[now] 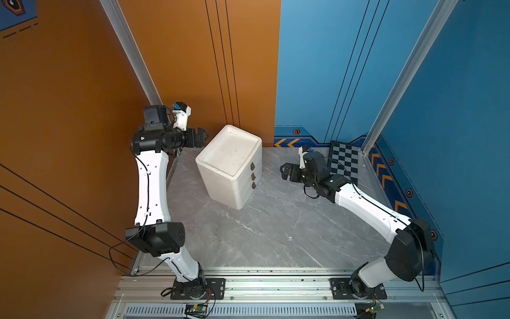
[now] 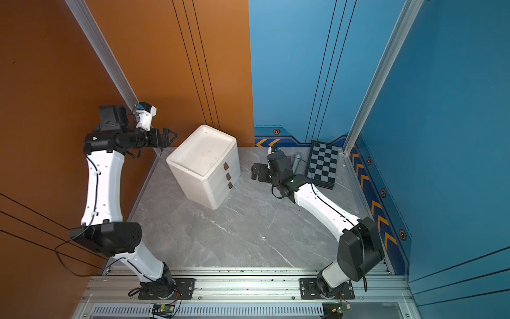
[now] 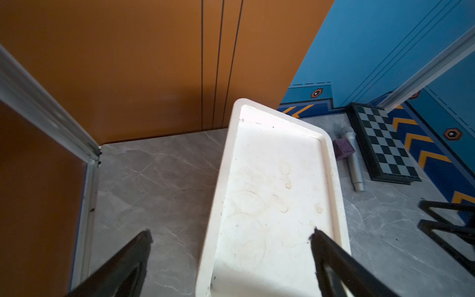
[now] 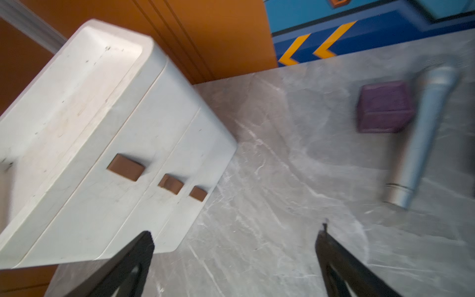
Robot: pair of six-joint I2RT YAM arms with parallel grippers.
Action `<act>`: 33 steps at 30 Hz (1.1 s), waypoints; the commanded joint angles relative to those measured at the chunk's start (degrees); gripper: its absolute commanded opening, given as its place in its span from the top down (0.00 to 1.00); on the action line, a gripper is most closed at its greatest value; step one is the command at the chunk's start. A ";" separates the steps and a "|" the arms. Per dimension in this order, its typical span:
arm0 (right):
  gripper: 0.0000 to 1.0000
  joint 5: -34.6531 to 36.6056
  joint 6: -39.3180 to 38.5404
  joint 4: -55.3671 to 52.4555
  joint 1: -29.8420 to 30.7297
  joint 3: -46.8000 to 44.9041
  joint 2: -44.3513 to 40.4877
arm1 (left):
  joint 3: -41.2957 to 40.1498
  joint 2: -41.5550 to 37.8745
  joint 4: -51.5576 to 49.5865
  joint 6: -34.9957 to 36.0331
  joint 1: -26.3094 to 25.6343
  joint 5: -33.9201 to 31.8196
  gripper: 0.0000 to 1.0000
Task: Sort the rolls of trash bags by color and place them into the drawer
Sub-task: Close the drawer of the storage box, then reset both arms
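Observation:
No rolls of trash bags show in any view. The white three-drawer unit (image 1: 229, 154) (image 2: 202, 154) stands at the back of the grey table, turned at an angle. All three drawers are pushed in, each with a brown handle (image 4: 126, 167). My left gripper (image 1: 202, 136) (image 2: 171, 136) (image 3: 231, 232) hovers open and empty by the unit's upper back-left corner, above its top (image 3: 270, 192). My right gripper (image 1: 283, 171) (image 2: 253, 171) (image 4: 236, 231) is open and empty, above the table to the right of the drawer fronts.
A folded chessboard (image 1: 345, 163) (image 3: 383, 144) lies at the back right corner. Beside it lie a grey metal tube (image 3: 356, 164) (image 4: 424, 133) and a small purple cube (image 3: 343, 150) (image 4: 384, 106). Orange and blue walls close in the table.

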 commanded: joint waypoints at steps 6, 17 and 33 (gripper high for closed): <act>0.00 12.39 -14.50 -6.04 -8.55 -5.97 -8.18 | -46.34 -27.89 48.00 -12.46 2.51 -18.66 0.02; 0.00 12.53 -26.20 1.41 -17.80 -16.83 -7.67 | -85.48 -35.43 76.51 -10.34 0.92 -18.28 0.02; 0.00 13.14 -22.59 48.14 -27.02 -39.32 -4.66 | -97.68 -17.98 94.66 -7.19 -10.61 -29.15 0.02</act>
